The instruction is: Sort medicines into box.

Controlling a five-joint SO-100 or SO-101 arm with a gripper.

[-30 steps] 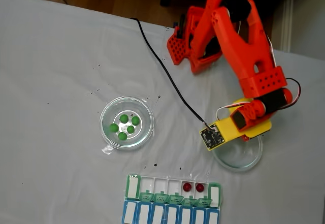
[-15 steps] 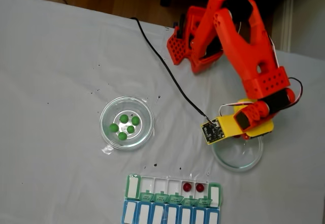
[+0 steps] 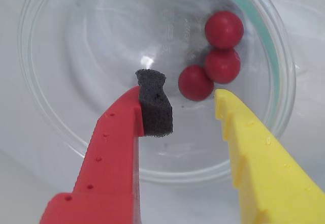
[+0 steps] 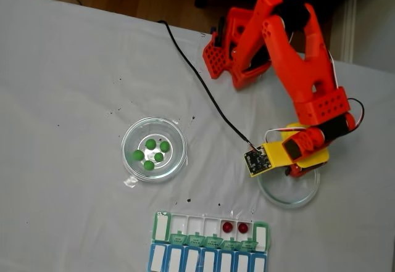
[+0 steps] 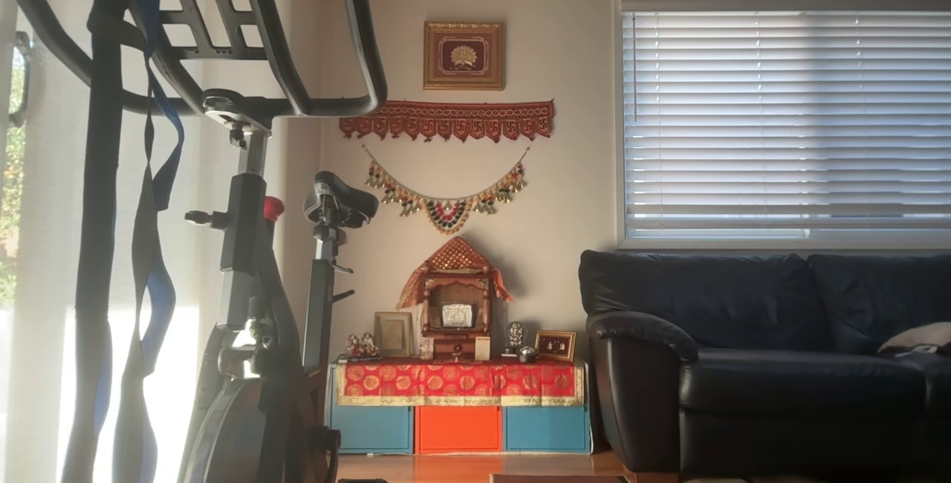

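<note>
Pincer over the red pills' dish

The pincer [image 3: 185,99] stood spread and empty inside a glass dish [image 3: 45,117]; three dark red pills [image 3: 195,83] lay just beyond its tips, the box [image 4: 210,241] well apart.

three dark red pills [image 3: 214,61] clustered, touching, inside a clear glass dish; five green pills [image 4: 152,153] grouped in another glass dish, left in the fixed view; two dark red pills [image 4: 235,227] in adjacent open compartments of the pill organizer [image 4: 209,248], a white row with green lids joined to a blue row, lying flat at the near table edge
</note>
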